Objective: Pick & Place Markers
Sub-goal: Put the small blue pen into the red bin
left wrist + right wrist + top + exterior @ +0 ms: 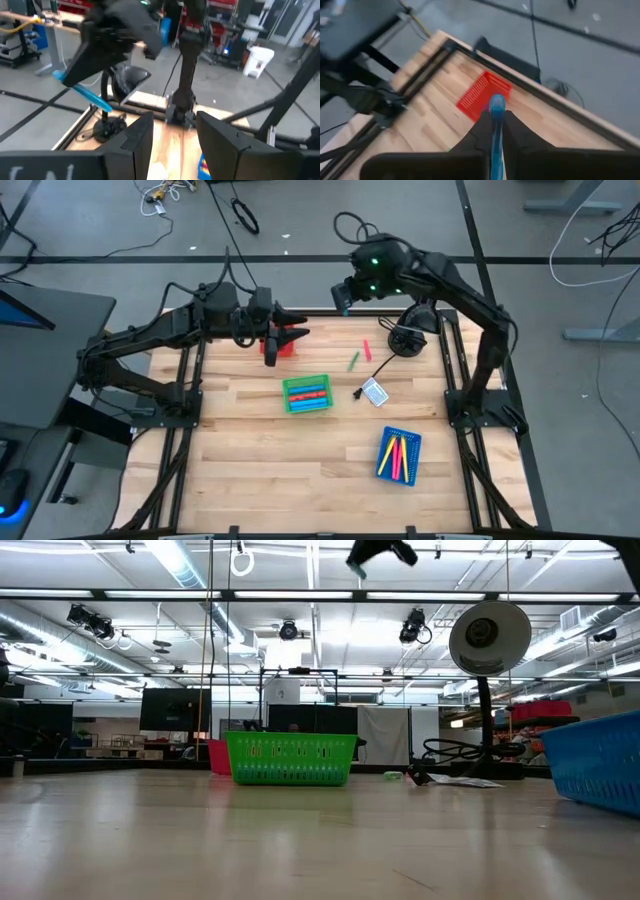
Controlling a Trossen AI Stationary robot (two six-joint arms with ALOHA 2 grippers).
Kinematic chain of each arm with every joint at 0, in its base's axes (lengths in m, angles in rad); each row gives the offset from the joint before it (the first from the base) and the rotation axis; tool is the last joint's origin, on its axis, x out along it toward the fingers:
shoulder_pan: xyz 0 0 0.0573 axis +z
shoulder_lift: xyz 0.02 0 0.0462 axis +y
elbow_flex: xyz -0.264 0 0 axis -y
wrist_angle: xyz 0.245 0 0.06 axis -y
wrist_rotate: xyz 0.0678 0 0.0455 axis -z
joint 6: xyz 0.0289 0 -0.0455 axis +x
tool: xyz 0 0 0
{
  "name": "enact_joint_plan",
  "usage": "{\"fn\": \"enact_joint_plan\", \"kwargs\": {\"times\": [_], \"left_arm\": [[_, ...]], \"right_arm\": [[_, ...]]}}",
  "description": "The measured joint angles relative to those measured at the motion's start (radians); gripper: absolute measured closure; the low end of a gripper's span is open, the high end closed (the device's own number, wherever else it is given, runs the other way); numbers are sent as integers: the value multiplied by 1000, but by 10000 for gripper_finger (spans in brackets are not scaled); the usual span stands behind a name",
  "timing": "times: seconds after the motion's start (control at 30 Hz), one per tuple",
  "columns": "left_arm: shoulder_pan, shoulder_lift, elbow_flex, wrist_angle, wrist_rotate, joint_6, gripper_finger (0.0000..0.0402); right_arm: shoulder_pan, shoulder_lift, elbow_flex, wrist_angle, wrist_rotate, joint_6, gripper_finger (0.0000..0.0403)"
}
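Observation:
My right gripper is high above the table's far edge and shut on a blue marker, which also shows in the left wrist view. My left gripper is open and empty over the red tray at the far left. A green marker and a red marker lie loose on the table. The green tray and the blue tray each hold several markers. My right gripper pinches the blue marker between its two fingers. One end of the marker sticks out past the fingertips. The marker is lifted clear, high above the table, and shows tilted in the left wrist view.
A black desk lamp stands at the far right, with its cable running to a white-and-blue card. In the low view the green tray is in the middle and the blue tray at the right. Bare wood lies along the near edge.

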Motion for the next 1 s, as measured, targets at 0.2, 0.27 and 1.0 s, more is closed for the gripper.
{"fn": "enact_joint_plan", "kwargs": {"times": [0.2, 0.27, 1.0], "left_arm": [[0, 0, 0, 60, -1, -4, 246], [0, 0, 0, 64, -1, -3, 246], [0, 0, 0, 62, 36, -24, 245]], "right_arm": [[86, -52, 0, 83, 12, -104, 392], [116, -61, 0, 108, 11, -131, 392], [319, -77, 0, 322, 7, -292, 393]]}}
